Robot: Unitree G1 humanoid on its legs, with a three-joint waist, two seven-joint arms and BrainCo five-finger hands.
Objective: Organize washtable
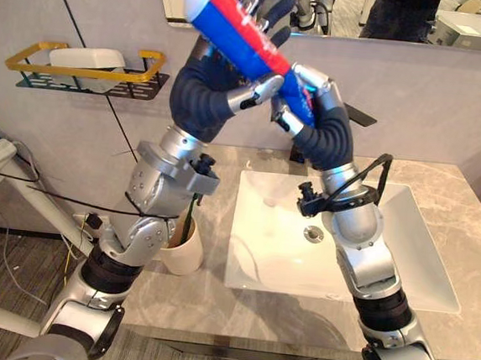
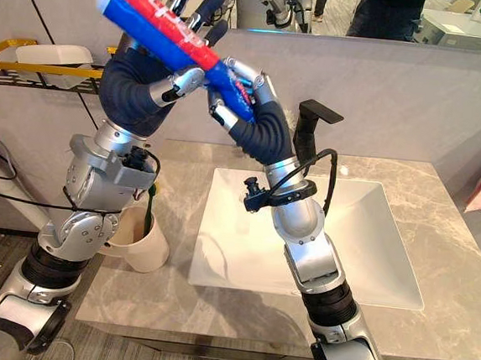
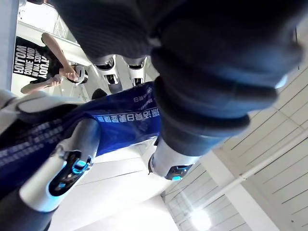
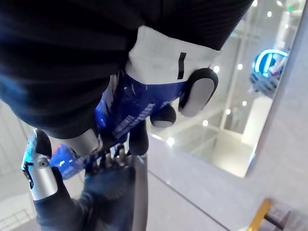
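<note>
Midway through tidying the washtable: my left hand (image 1: 249, 97) is open and my right hand (image 1: 316, 84) clasps the red, white and blue toothpaste tube (image 1: 236, 35), held tilted high over the basin (image 1: 421, 280), close to the mirror (image 1: 407, 13). It is not yet put away; the cream cup (image 1: 185, 251) beside the basin looks its likely home. White lettering runs along the tube's blue part, which I leave unread

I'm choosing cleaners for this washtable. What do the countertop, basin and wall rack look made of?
Countertop: stone or stone-look slab, grey with pale veining, low sheen. Basin: probably glazed ceramic, plain white and smooth. Wall rack: likely painted metal, thin black base with yellow rail.
</note>
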